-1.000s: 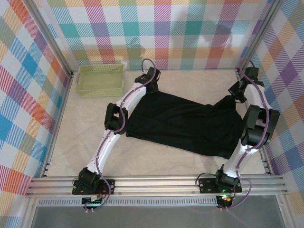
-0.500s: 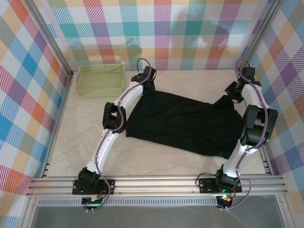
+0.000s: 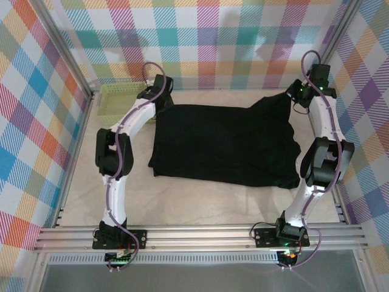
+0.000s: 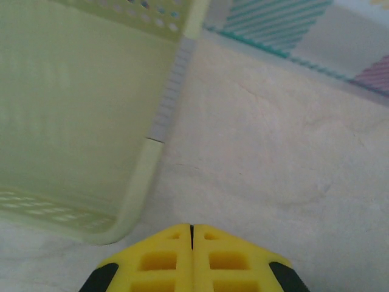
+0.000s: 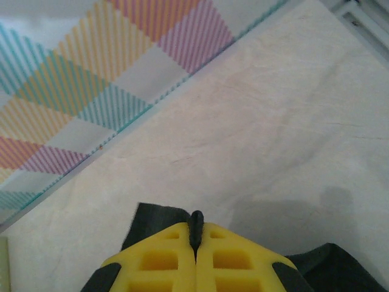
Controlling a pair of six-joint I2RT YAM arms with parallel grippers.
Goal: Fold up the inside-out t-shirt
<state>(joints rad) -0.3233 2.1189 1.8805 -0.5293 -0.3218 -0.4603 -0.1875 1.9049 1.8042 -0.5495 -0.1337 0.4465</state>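
The inside-out t-shirt is plain black and lies spread across the far half of the table, stretched between both grippers. My left gripper is at its far left corner, beside the basket, and is shut; the cloth runs taut up to it. In the left wrist view the yellow fingertips meet with just a thin dark line between them. My right gripper holds the far right corner raised. In the right wrist view that gripper is shut on a fold of the t-shirt.
A pale yellow-green lattice basket stands at the far left, partly behind my left arm, and its corner lies just left of the left fingertips. Checked walls close in the back and both sides. Bare pale table lies near the front rail.
My left gripper shut on the shirt, then swung left and back toward the basket. The right gripper rose toward the back wall. The shirt came with them and is pulled out flatter and wider.
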